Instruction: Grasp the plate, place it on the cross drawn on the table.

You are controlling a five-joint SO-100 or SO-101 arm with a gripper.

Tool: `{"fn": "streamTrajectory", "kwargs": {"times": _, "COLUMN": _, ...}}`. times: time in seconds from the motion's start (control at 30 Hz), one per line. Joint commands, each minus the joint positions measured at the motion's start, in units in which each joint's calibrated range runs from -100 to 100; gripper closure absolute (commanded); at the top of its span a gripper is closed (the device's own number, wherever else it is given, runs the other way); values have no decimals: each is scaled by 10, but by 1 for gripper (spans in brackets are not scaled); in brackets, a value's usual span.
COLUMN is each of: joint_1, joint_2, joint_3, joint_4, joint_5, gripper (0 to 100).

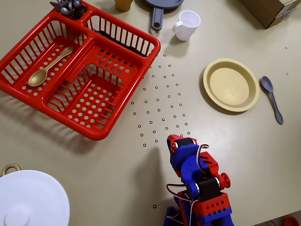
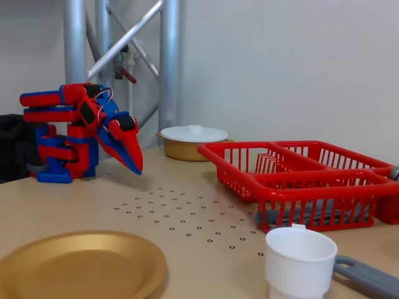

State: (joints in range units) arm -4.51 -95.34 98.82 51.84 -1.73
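The yellow plate [image 1: 230, 84] lies flat on the beige table at the right of the overhead view, and at the front left of the fixed view [image 2: 81, 265]. My red and blue gripper [image 1: 181, 140] hangs folded back near the arm's base, tips pointing down over the table [image 2: 136, 165]. Its jaws look closed and empty. It is well apart from the plate. A field of small ring marks [image 1: 160, 103] covers the table between gripper and plate. No drawn cross shows in either view.
A red dish rack [image 1: 150, 47] holding a gold spoon [image 1: 47, 68] fills the left. A grey spoon [image 1: 272, 98] lies right of the plate. A white cup [image 1: 187, 24], a pan handle [image 1: 157, 14], a cardboard box [image 1: 270, 10] and a white-lidded pot [image 1: 28, 200] stand around.
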Motion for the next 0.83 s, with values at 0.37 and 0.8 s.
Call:
{"fn": "streamTrajectory", "kwargs": {"times": 0.37, "joint_1": 4, "joint_2": -5, "joint_3": 11, "joint_4": 0, "joint_5": 6, "gripper": 100}}
{"fn": "streamTrajectory", "kwargs": {"times": 0.8, "joint_1": 2, "joint_2": -5, "joint_3": 11, "joint_4": 0, "joint_5": 9, "gripper": 100}}
